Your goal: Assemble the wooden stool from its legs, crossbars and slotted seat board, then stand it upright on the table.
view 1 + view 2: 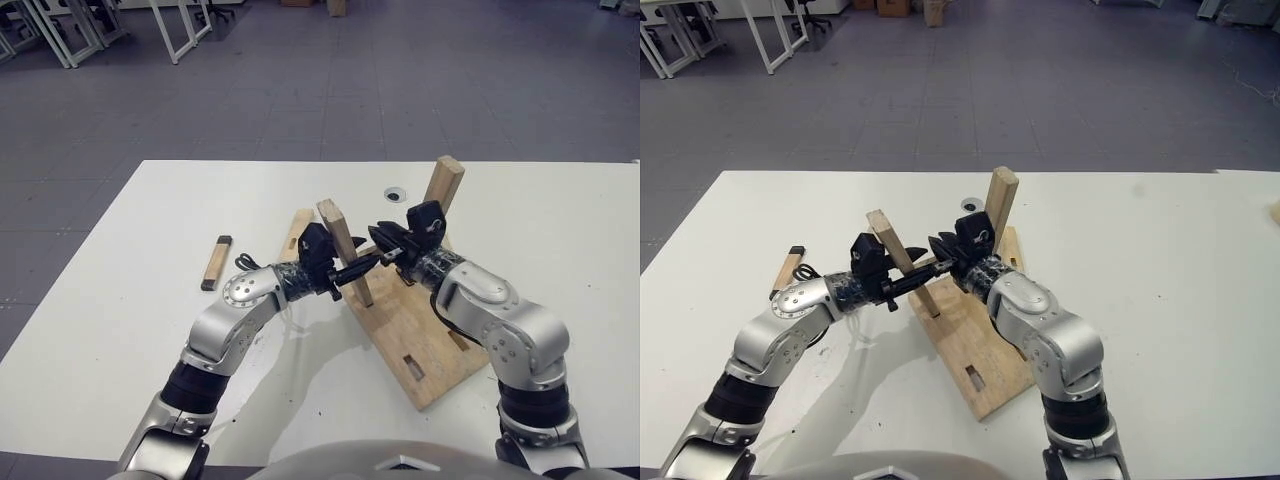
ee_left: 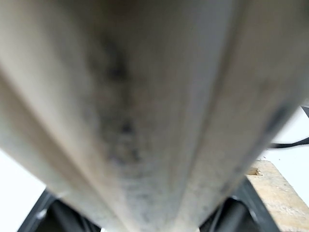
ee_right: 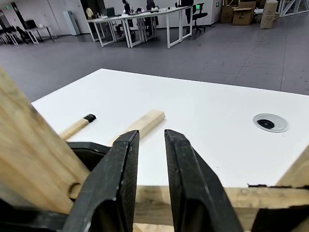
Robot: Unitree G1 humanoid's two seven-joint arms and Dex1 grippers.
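Probably stiff and light, the leg (image 1: 335, 222) at mid-frame is best held low, where the left hand (image 1: 356, 266) grasps it; the right hand (image 1: 380, 238) is released.

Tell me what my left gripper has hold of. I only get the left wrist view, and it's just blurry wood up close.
Observer: The left gripper is clamped on a wooden leg that stands tilted on the seat board, which lies flat on the table.
Operator: And the right gripper?
Observer: The right gripper is just beside that leg on its right, with its fingers apart and nothing between them.
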